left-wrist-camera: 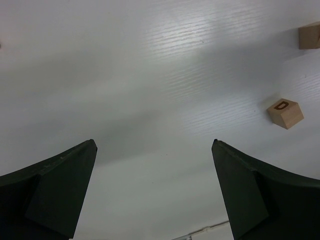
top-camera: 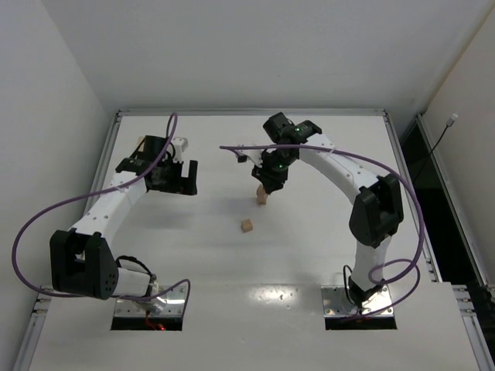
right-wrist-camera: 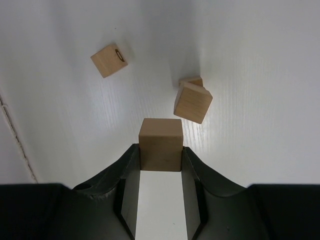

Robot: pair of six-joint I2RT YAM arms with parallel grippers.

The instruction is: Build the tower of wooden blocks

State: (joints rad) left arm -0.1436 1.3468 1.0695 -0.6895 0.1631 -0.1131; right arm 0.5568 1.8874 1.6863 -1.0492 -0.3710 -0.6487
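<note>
Gripping one wooden cube (right-wrist-camera: 160, 142), the right pincer (right-wrist-camera: 160, 156) hung close to a skewed two-cube stack (right-wrist-camera: 192, 102) on the table (top-camera: 309, 255). A loose cube (right-wrist-camera: 109, 60) sat apart from that stack, and the left pincer (left-wrist-camera: 154, 145) was wide open, holding nothing.

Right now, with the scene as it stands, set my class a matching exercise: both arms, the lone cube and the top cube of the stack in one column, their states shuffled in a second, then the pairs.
Column 1
1. left arm
2. right arm
3. lone cube
4. top cube of the stack

Column 2
A. sits askew on the bottom cube
B. jaws wide open, empty
C. lies by itself on the table
D. jaws shut on the held cube

Pairs: 1-B, 2-D, 3-C, 4-A
</note>
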